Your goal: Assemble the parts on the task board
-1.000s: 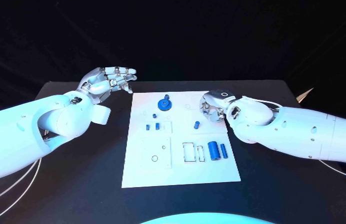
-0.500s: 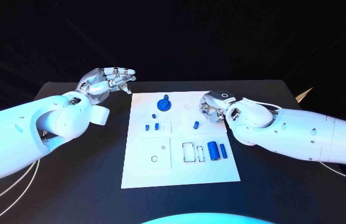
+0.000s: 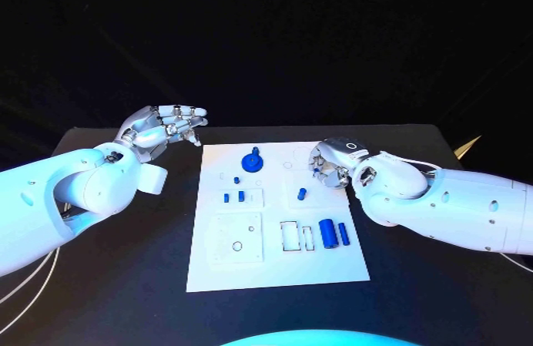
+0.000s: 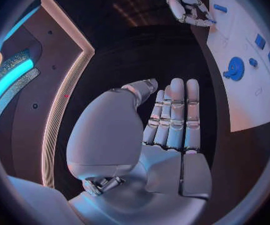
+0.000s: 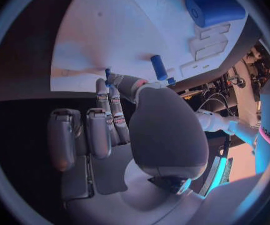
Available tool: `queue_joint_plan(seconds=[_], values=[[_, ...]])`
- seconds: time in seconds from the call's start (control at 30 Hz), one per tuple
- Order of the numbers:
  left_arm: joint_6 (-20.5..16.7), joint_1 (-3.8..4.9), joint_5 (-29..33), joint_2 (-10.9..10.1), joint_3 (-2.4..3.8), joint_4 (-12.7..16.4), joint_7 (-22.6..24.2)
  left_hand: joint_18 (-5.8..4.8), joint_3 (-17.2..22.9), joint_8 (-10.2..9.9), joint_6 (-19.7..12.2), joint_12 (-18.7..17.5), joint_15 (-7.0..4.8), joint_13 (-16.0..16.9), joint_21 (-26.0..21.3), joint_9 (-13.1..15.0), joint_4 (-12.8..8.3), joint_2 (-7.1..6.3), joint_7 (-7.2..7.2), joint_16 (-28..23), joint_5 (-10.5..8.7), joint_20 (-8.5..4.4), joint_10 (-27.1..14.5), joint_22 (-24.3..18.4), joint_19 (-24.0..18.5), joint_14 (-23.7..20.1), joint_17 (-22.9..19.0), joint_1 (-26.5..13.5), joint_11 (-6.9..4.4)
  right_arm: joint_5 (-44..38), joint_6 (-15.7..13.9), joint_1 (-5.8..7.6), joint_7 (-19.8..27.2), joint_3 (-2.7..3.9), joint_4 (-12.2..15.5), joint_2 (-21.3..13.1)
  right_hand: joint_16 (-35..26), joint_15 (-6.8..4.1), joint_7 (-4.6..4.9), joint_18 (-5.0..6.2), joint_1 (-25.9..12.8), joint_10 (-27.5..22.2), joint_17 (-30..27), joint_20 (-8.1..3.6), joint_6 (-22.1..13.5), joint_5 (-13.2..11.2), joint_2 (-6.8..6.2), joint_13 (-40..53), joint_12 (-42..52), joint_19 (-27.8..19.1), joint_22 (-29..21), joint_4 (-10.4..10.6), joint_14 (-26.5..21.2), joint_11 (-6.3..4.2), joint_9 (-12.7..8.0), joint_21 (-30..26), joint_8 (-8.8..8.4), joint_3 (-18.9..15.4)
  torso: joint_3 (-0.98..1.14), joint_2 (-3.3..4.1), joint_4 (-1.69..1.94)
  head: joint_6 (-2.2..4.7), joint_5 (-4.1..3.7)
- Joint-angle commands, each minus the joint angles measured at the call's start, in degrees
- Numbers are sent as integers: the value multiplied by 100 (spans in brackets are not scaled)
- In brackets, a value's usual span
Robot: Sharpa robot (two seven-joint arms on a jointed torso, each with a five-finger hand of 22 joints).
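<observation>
Plainly, the risk here sits at the right of the head view. At the upper left, the left hand (image 3: 166, 126) hangs off the task board (image 3: 278, 269), over the black table (image 3: 111, 284), fingers loosely spread and holding nothing; it seems unlikely to disturb anything unless it swings in toward the blue round part (image 3: 253, 161) standing near the board's upper middle. Further right, two small blue pegs (image 3: 233, 196) sit in the square recess at mid-left of the board, and the outlined pockets at lower centre are empty, just left of a thick blue cylinder (image 3: 329, 233) with a thinner blue pin (image 3: 346, 233) just beside it. The right hand (image 3: 331, 163) rests over the board's upper right edge, fingers curled down by a short blue peg (image 3: 302, 193); whether it has hold of anything I cannot tell. A careless closing could tip that peg or nudge the board.
</observation>
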Motion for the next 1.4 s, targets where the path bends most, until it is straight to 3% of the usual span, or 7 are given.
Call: queue_joint_plan(seconds=[0.03,0.57,0.73,0.97,1.03,1.2,1.4], values=[[-14,3,-17,0,4,14,33,74,-3,-35,7,16,15,-10,-38,3,-24,24,36,-23,24,-11,-29,-7,19,-28,-9,16,-3,-58,-146,11,-20,7,57,-44,-20,-27,-8,-53,52,311,95,-36,54,34,125,8,4,411,1258,-45,330,-268,7,36,38,24,0,1,2,4,-5],[-14,2,1,11,4,8,39,72,-11,-45,-10,11,20,-17,-43,-1,-24,23,44,-28,24,-9,-46,-10,21,-29,-12,10,4,222,-747,91,271,45,965,-343,-28,-31,-8,-60,43,323,80,-40,61,33,119,11,-1,421,1273,-60,327,-270,14,66,41,33,4,-5,1,45,79],[-15,-1,12,33,4,-2,45,72,-11,-45,-10,11,20,-17,-43,-1,-24,23,44,-28,24,-9,-46,-10,21,-29,-12,10,4,373,-893,51,451,47,1266,-244,-29,-32,-8,-56,42,325,78,-41,61,34,119,11,-4,415,1266,-66,327,-270,15,49,41,39,5,-11,1,42,230],[-16,-5,35,72,3,-39,49,72,-14,-49,-17,10,22,-20,-47,-2,-26,24,46,-31,25,-8,-53,-12,22,-30,-13,10,7,418,-861,-65,570,44,1356,12,-36,-33,-6,-55,41,325,67,-42,60,34,119,11,-7,415,1265,-69,325,-269,16,48,40,42,-10,-28,1,46,416],[-21,-6,44,95,1,-63,46,72,-14,-49,-17,10,22,-20,-47,-2,-26,24,46,-31,25,-8,-53,-12,22,-30,-13,10,7,407,-837,-108,591,42,1358,100,-40,-33,-3,-53,40,325,61,-43,58,35,120,12,-11,411,1261,-74,324,-268,17,39,38,48,-12,-42,10,-4,496],[-34,-5,55,245,-6,-203,33,72,-16,-50,-18,10,23,-21,-49,-2,-26,23,47,-32,25,-7,-55,-13,22,-30,-14,9,8,352,-750,-219,614,27,1331,279,-40,-33,-3,-53,40,325,61,-43,58,35,120,12,-11,411,1261,-74,324,-268,17,39,38,48,-46,-102,57,-69,560],[-45,-3,61,427,-11,-322,25,71,-18,-51,-19,11,24,-21,-50,-2,-25,24,47,-33,25,-6,-55,-14,22,-31,-14,8,9,262,-622,-345,598,-3,1217,505,-38,-33,0,-54,38,325,63,-43,55,35,121,12,-15,412,1262,-78,324,-266,18,41,36,53,-79,-127,64,-136,715]])
